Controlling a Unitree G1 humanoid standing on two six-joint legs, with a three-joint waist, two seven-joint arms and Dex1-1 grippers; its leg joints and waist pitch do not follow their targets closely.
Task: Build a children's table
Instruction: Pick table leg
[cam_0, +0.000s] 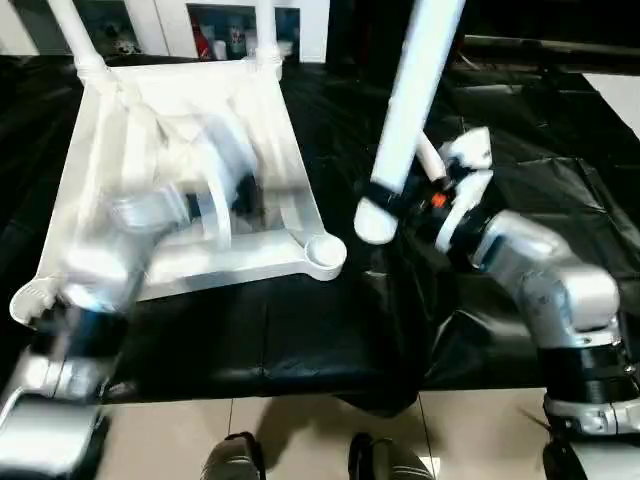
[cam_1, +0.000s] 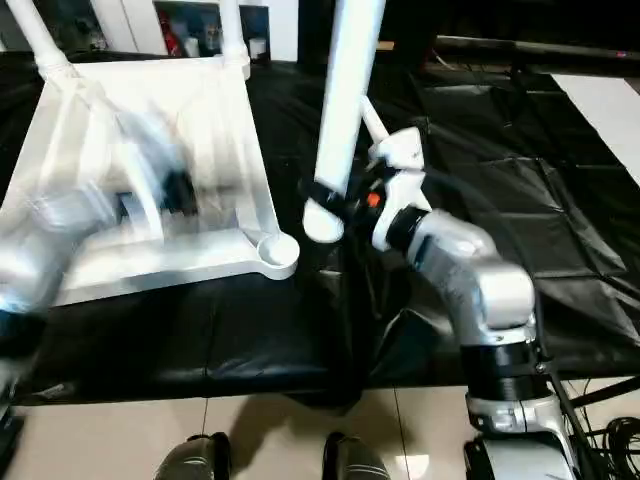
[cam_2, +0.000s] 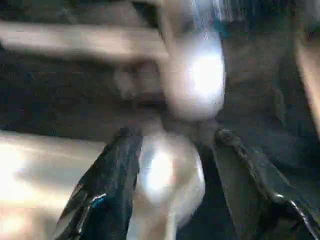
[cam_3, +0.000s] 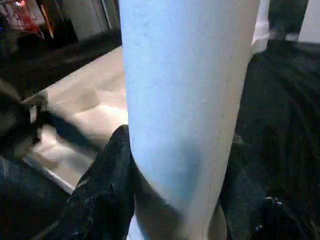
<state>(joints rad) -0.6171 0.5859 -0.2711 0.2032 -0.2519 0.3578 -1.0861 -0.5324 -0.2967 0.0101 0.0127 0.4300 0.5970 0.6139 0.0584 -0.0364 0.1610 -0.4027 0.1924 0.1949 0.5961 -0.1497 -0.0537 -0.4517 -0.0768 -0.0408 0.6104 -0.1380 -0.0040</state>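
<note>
The white tabletop (cam_0: 180, 130) lies underside up on a black cloth, ribs showing. Two white legs (cam_0: 75, 30) (cam_0: 265, 25) stand in its far corner sockets. The near-right socket (cam_0: 324, 252) has nothing in it. My right gripper (cam_0: 405, 200) is shut on a third leg (cam_0: 415, 90) near its lower end. That leg stands nearly upright, leaning slightly, with its rounded end (cam_0: 375, 222) just right of and above that socket. In the right wrist view the leg (cam_3: 185, 75) sits between both black fingers. My left gripper (cam_0: 240, 195) is blurred over the tabletop's middle, fingers (cam_2: 107, 190) apart.
The black cloth (cam_0: 300, 340) covers the work surface and hangs over its near edge. Below it are pale floor tiles (cam_0: 300, 440) and my feet (cam_0: 235, 460). Shelves with small items (cam_0: 215, 35) stand at the back.
</note>
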